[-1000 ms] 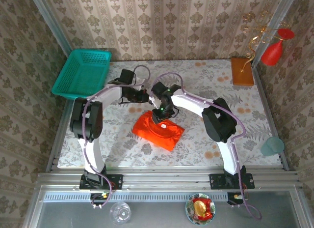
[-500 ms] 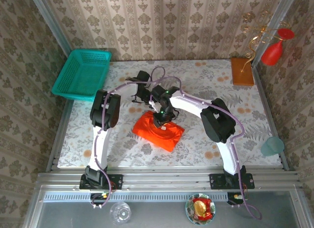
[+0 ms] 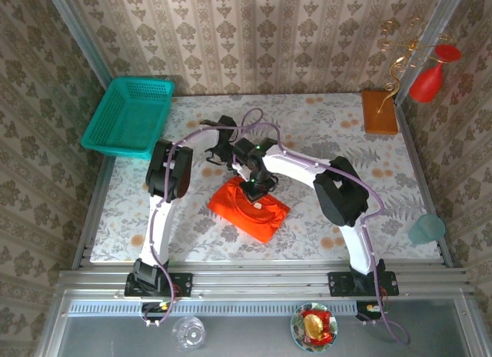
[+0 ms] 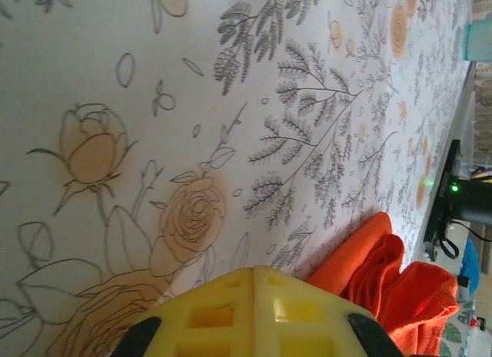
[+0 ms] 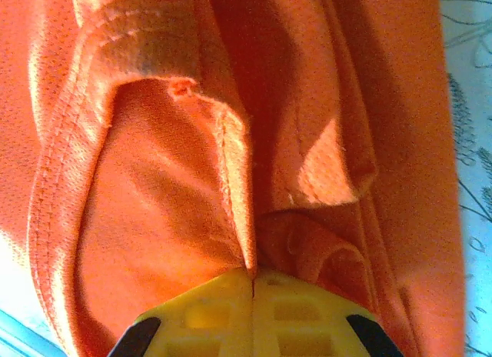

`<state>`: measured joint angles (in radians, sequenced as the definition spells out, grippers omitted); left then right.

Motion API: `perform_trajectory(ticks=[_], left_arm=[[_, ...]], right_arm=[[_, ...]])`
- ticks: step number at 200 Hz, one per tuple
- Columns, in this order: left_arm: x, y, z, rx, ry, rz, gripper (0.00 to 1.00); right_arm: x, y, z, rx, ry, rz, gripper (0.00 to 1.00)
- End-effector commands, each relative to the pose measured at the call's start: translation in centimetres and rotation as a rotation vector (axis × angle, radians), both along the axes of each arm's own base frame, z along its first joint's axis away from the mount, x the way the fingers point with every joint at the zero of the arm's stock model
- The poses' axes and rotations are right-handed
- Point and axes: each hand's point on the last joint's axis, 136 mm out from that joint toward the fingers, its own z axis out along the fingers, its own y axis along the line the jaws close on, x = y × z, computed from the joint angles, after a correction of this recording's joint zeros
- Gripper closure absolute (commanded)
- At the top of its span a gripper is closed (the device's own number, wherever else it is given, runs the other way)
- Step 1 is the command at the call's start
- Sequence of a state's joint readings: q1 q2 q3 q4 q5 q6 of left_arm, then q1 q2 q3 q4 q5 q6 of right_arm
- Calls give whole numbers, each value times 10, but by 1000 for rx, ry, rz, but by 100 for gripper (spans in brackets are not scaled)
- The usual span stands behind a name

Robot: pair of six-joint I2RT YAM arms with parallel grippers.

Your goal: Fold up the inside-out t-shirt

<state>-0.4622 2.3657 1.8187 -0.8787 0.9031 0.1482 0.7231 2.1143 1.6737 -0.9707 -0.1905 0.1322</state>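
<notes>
Left claw: pressed together, holding nothing, above counter. Inside-out t-shirt: part-folded bundle mid-counter; likely light, limp, slumps if lifted. Right claw: pinching a cloth fold; stitched hems should grip best.

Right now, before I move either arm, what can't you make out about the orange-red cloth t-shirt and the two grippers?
- Top external: the far edge of the orange-red cloth t-shirt lies under the right gripper; the left gripper is too small here to read its jaws.
- Right wrist: how much cloth is pinched is hidden behind the yellow fingers; frame edges cut off the shirt's outline.
- Left wrist: the bottom edge cuts off most of the shirt.
</notes>
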Motion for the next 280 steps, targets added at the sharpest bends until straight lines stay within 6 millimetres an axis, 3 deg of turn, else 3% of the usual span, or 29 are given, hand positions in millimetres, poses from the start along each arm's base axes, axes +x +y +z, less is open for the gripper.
perform_trajectory(ticks=[1, 54, 75, 97, 137, 170, 184, 220, 237, 259, 280], left_arm=[[-38, 3, -19, 46, 102, -101, 100], [-49, 5, -29, 66, 123, -120, 100], [-39, 10, -33, 88, 106, -84, 100], [-25, 11, -24, 56, 90, -42, 100], [-24, 16, -22, 84, 88, -56, 100], [-23, 20, -29, 119, 81, -43, 100], [-6, 34, -29, 136, 57, 16, 100], [29, 52, -6, 147, -38, 139, 95], [44, 63, 10, 146, -79, 203, 87], [55, 75, 34, 126, -123, 270, 84], [55, 88, 54, 129, -166, 315, 82]], right_arm=[[45, -2, 58, 46, -239, -46, 100], [57, -14, 56, -24, -319, -52, 100], [54, -9, 57, 17, -320, -38, 100], [45, -4, 56, 45, -308, -6, 100], [47, -12, 59, 2, -384, 8, 100], [50, -19, 32, -63, -374, 24, 100], [46, -22, 18, -88, -342, 27, 100], [43, -31, 3, -120, -353, -1, 92], [44, -34, 4, -128, -371, -18, 80], [49, -37, 17, -123, -419, -51, 65], [50, -42, 40, -103, -460, -102, 60]])
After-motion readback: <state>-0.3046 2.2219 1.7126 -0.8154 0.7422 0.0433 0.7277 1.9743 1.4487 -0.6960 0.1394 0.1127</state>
